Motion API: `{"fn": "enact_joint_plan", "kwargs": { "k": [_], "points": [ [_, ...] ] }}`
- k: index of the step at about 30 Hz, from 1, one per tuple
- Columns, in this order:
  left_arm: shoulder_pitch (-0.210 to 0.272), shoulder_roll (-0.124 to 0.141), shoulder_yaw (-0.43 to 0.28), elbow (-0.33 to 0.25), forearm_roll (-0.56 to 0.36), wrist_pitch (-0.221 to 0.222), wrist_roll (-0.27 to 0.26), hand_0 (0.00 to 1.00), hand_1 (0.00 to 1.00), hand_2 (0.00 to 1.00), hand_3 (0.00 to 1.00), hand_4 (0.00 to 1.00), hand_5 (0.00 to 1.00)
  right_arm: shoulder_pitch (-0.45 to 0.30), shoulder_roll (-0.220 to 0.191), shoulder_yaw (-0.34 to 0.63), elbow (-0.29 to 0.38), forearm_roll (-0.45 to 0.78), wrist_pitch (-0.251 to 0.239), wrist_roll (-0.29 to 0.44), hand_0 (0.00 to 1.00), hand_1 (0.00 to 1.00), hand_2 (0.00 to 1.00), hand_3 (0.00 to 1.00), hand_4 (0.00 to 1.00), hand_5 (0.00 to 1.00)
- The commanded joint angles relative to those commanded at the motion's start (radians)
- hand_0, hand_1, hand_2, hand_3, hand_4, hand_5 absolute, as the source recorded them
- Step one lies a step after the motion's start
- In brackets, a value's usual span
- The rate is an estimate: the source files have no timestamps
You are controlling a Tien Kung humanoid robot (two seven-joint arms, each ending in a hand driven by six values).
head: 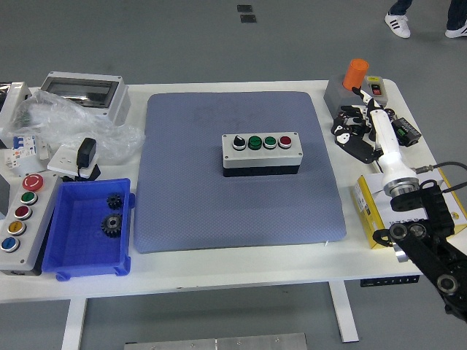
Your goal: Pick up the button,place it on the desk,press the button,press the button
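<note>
- On the textured blue-grey mat (241, 197) sits the boxy grey button box (260, 154), four round controls on top.
- Right hand (355, 131), off the mat's right edge, fingers loosely open, holding nothing.
- Blue plastic bin (66, 251) holds two black gears (112, 215).

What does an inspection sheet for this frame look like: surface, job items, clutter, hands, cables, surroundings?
Surface: white table with a blue-grey mat in the middle.
Job's things: grey button box sits flat on the mat, four controls on top, nothing touching it.
Clutter: blue bin holding two gears, a five-button panel at left, plastic wrap, an enclosure, a yellow box, an orange-topped unit.
Hands: right hand is off the mat at the right, fingers loosely spread, holding nothing; left hand not in view.
Cables: a black lead by the right wrist.
Surroundings: grey floor, a person's shoes at top right.
</note>
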Motion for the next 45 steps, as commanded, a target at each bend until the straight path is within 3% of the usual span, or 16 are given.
{"fn": "enact_joint_plan", "kwargs": {
  "k": [3,4,9,10,15,23,38,40,45],
  "points": [
    [0.000,0.002,0.000,0.000,0.001,-0.001,0.002,0.635,0.632,0.555,0.613,0.637,0.291,-0.032,0.014,0.015,-0.005,0.126,0.013,0.126,0.882,0.880,0.971,0.998,0.784,0.359],
    [0.000,0.002,0.000,0.000,0.001,-0.001,0.002,0.635,0.632,0.557,0.609,0.638,0.291,-0.034,0.015,0.017,-0.006,0.162,0.019,0.159,0.844,0.804,0.839,0.858,0.815,0.474],
    [-0.003,0.002,-0.007,0.000,0.005,0.000,0.001,0.635,0.632,0.557,0.609,0.638,0.291,-0.035,0.019,0.025,-0.005,0.354,0.047,0.306,0.844,0.804,0.839,0.858,0.815,0.474],
    [-0.004,0.001,-0.008,0.000,0.005,0.000,0.001,0.635,0.632,0.557,0.607,0.638,0.293,-0.035,0.021,0.027,-0.005,0.393,0.052,0.332,0.839,0.782,0.810,0.818,0.798,0.509],
    [-0.008,-0.001,-0.016,0.000,0.013,-0.001,0.005,0.635,0.632,0.557,0.607,0.638,0.293,-0.042,0.029,0.033,-0.005,0.546,0.076,0.428,0.839,0.782,0.810,0.818,0.798,0.509],
    [-0.008,0.002,-0.017,0.000,0.013,0.000,0.014,0.635,0.632,0.560,0.608,0.640,0.293,-0.042,0.026,0.029,0.022,0.709,0.117,0.458,0.832,0.767,0.801,0.820,0.810,0.538],
    [-0.002,-0.004,-0.014,0.000,0.011,-0.001,0.017,0.635,0.595,0.546,0.609,0.642,0.287,-0.047,0.027,0.072,0.029,0.749,0.172,0.436,0.823,0.766,0.801,0.820,0.799,0.548],
    [-0.001,-0.004,-0.014,0.000,0.010,-0.001,0.016,0.635,0.595,0.548,0.609,0.643,0.287,-0.047,0.028,0.081,0.031,0.753,0.188,0.430,0.778,0.743,0.781,0.812,0.800,0.571],
    [-0.001,-0.006,-0.014,0.000,0.012,-0.001,0.015,0.635,0.595,0.548,0.609,0.643,0.287,-0.046,0.032,0.089,0.033,0.814,0.261,0.423,0.778,0.743,0.781,0.812,0.800,0.571]
  ]
}}
